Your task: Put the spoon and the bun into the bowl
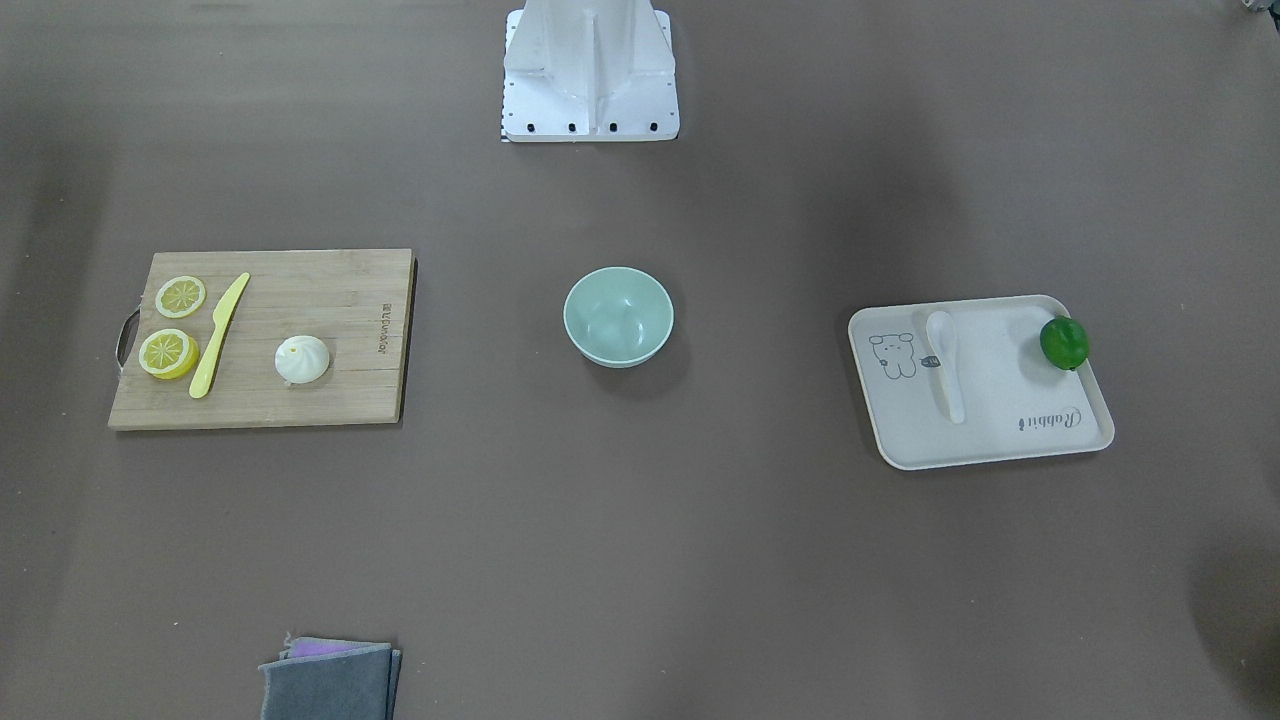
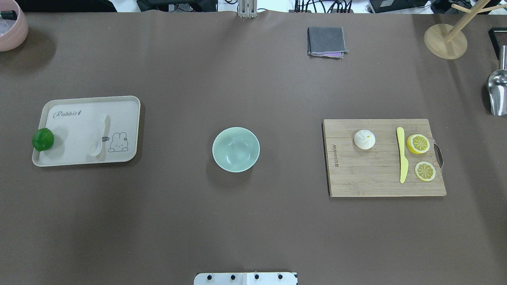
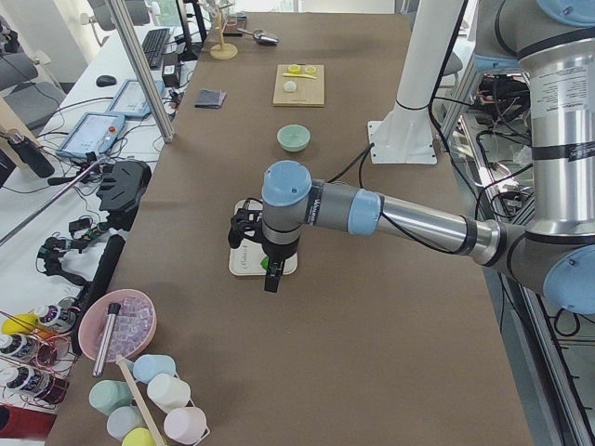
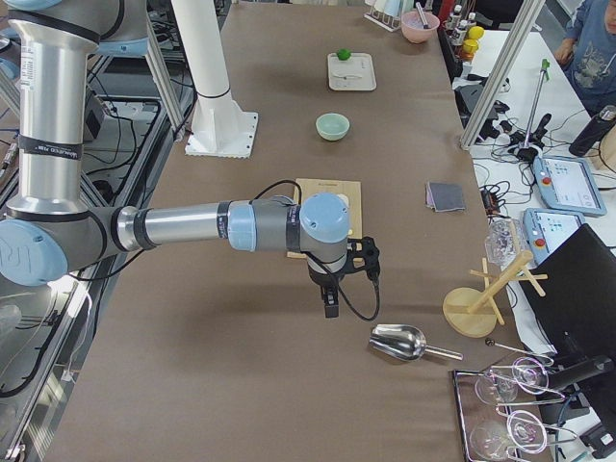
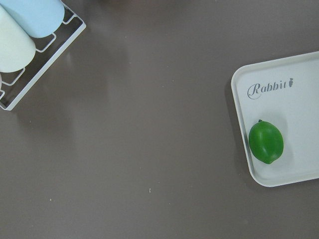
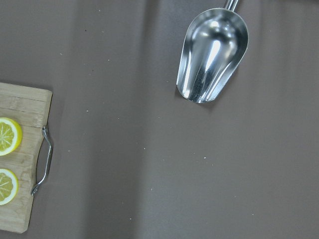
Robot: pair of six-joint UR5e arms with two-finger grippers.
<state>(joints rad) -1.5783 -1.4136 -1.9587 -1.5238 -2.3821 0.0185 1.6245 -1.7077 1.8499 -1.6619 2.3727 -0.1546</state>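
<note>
The mint-green bowl [image 2: 236, 149] stands empty at the table's middle. The white spoon [image 2: 98, 135] lies on the cream tray [image 2: 75, 156] on my left side. The white bun [image 2: 364, 139] sits on the wooden cutting board [image 2: 376, 182] on my right side. My left gripper [image 3: 271, 282] shows only in the exterior left view, hanging above the tray's outer end; I cannot tell if it is open. My right gripper [image 4: 330, 306] shows only in the exterior right view, above the table beyond the board's handle end; I cannot tell its state.
A green lime [image 5: 266, 142] sits at the tray's outer edge. A yellow knife [image 2: 402, 154] and lemon slices [image 2: 418, 143] lie on the board. A metal scoop [image 6: 212, 55], a wooden stand [image 2: 445, 39], a grey cloth [image 2: 326, 41] and a cup rack [image 5: 25, 45] lie around.
</note>
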